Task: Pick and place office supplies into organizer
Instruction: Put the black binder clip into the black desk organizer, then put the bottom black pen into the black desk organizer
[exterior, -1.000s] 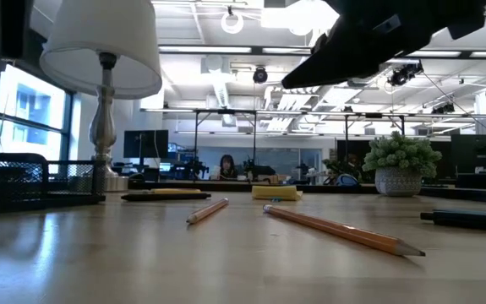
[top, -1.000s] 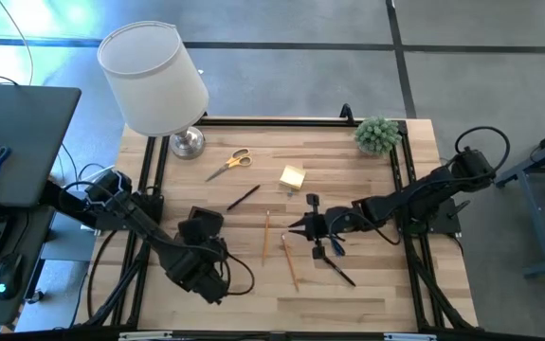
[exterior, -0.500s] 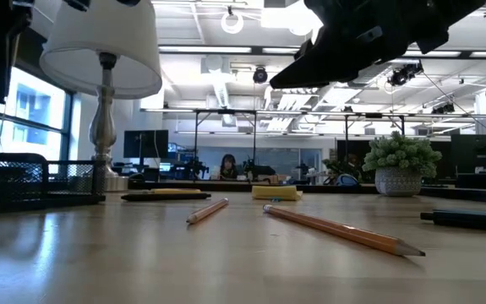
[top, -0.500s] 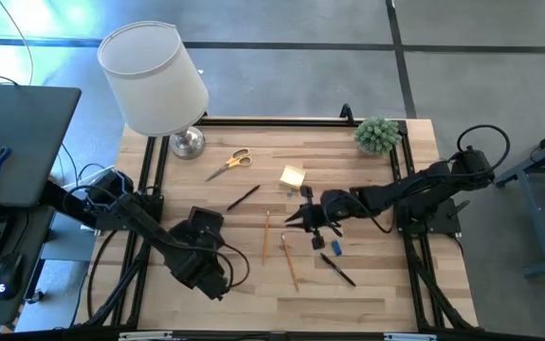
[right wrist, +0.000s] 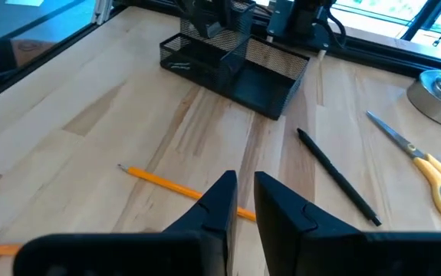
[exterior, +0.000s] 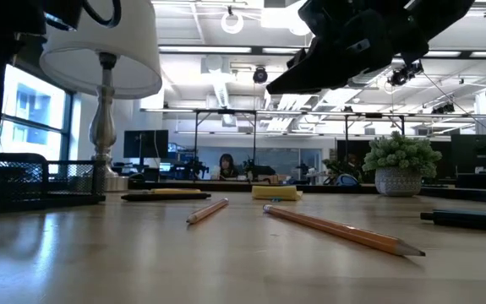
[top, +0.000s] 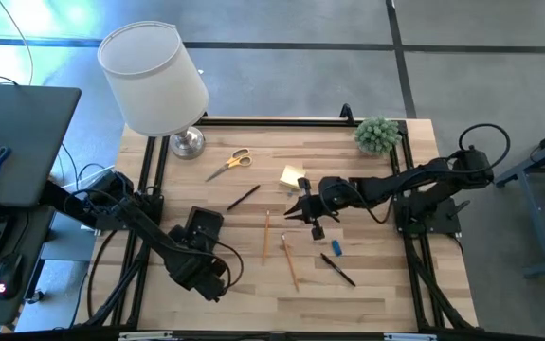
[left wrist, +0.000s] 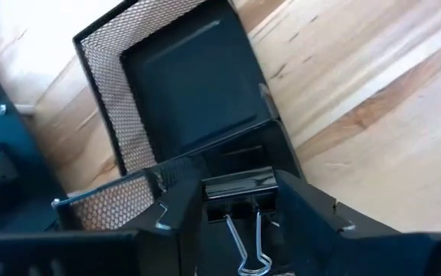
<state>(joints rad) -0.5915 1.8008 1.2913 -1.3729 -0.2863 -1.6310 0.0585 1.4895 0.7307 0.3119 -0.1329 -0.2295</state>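
Holding a black clip between its fingers, the left gripper is over the organizer, which stands at the left side of the surface. The right gripper is above the middle of the surface, near the sticky pad; its fingers are almost together and hold nothing. Two pencils and a pen lie between the arms. The yellow scissors lie near the lamp.
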